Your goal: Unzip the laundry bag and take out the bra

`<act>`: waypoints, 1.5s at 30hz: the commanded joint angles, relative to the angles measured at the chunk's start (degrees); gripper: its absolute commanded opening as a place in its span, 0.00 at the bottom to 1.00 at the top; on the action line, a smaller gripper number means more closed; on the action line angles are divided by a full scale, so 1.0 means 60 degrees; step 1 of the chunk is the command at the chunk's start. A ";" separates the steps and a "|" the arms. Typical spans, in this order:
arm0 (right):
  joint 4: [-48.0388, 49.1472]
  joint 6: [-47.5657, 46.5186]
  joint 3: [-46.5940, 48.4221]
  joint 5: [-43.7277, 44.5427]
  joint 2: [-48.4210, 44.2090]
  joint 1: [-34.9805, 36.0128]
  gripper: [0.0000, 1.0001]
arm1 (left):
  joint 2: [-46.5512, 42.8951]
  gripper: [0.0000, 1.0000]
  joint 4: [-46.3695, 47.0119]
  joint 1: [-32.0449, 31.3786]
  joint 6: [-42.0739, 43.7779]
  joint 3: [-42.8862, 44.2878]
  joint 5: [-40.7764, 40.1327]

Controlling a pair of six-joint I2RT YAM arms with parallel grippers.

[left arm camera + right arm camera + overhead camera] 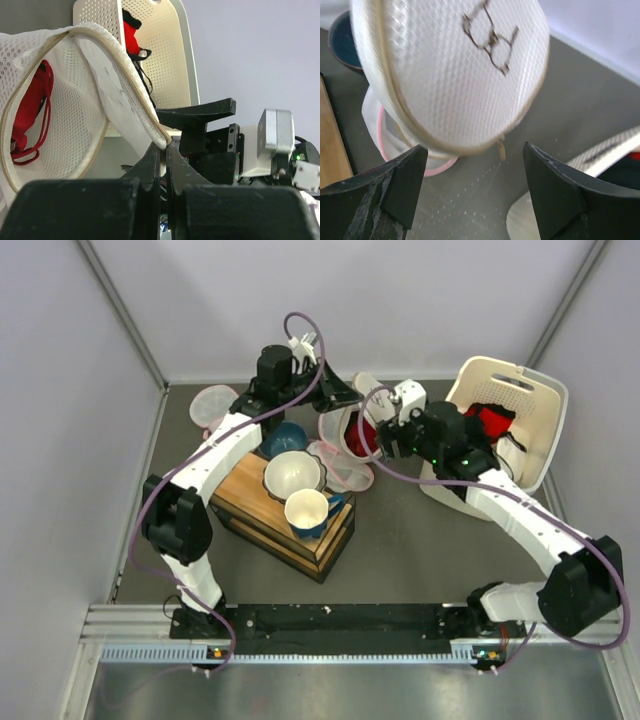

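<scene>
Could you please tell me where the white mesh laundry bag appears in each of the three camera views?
Top external: laundry bag at centre, between the two wrists.
Left wrist: fills the left half, red bra inside.
Right wrist: upper centre, round end towards camera.
Shared landmark: cream perforated basket, right of the bag in top and left wrist views; probably the perforated strip at right wrist's lower right.

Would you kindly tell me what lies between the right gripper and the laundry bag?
Nothing: in the right wrist view, the open right gripper faces the laundry bag across an empty gap, with grey table and a pink-rimmed mesh bag behind.
</scene>
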 commanded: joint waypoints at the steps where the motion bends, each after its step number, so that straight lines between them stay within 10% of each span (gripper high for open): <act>1: 0.1104 -0.0905 0.0934 0.0370 0.0695 0.0461 0.77 | -0.0344 0.00 0.0149 -0.0043 0.0255 0.0718 0.0021; 5: 0.1851 -0.0788 0.1449 0.1159 0.1486 0.0476 0.56 | -0.0373 0.00 0.0076 -0.0087 0.0226 0.0777 -0.0038; 9: 0.2671 -0.0495 0.1319 0.1527 0.1327 0.0461 0.00 | -0.0417 0.00 -0.0202 -0.0087 0.0488 0.0850 0.0035; 14: 0.1958 0.0149 0.1464 0.1249 0.1180 0.0461 0.00 | 0.0151 0.01 -0.0552 0.0059 0.0636 0.1623 0.0240; 24: -0.1088 0.3136 0.2020 0.0579 0.0872 -0.0431 0.00 | 0.0624 0.45 -0.0832 0.0308 0.1161 0.2140 0.0652; 37: -0.1693 0.3608 0.2592 -0.0069 0.1034 -0.0798 0.00 | 0.0155 0.50 -0.0847 0.0016 0.2436 0.0895 0.1427; 45: -0.0975 0.0740 0.1860 -0.2980 0.0360 -0.0871 0.00 | 0.0067 0.48 -0.0733 0.0060 0.5158 0.0719 0.0565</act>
